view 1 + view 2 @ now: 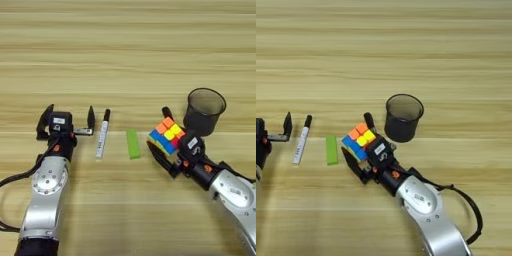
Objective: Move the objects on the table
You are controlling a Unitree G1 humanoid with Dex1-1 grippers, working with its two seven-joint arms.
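- The right gripper (pixel 159 132) has its two black fingers spread either side of the multicolour puzzle cube (pixel 167 135): one finger is hidden from view, the other lies along the table on its near-left side. The fingers look to be bracketing the cube, close on it; whether they press hard enough to hold it I cannot say for sure, though it reads as a grip.
- The cube sits tilted, one corner up, just in front and to the left of the black mesh cup (pixel 402 117), which stands upright and looks empty.
- The left gripper (pixel 67 122) rests on the table at the left, fingers wide apart and holding nothing, with the white marker with black cap (pixel 103 133) just beside its right finger.
- The small green bar (pixel 132 144) lies between the marker and the cube, clear of both.
- The table (pixel 128 50) is bare wood across its far half.
- Judgement: the step in hand seems to be taking the cube. To do it well, seat both fingers flat on opposite faces rather than on a corner, since the tilted cube could twist out; lift straight up before moving, and keep the wrist clear of the cup's rim and the green bar.
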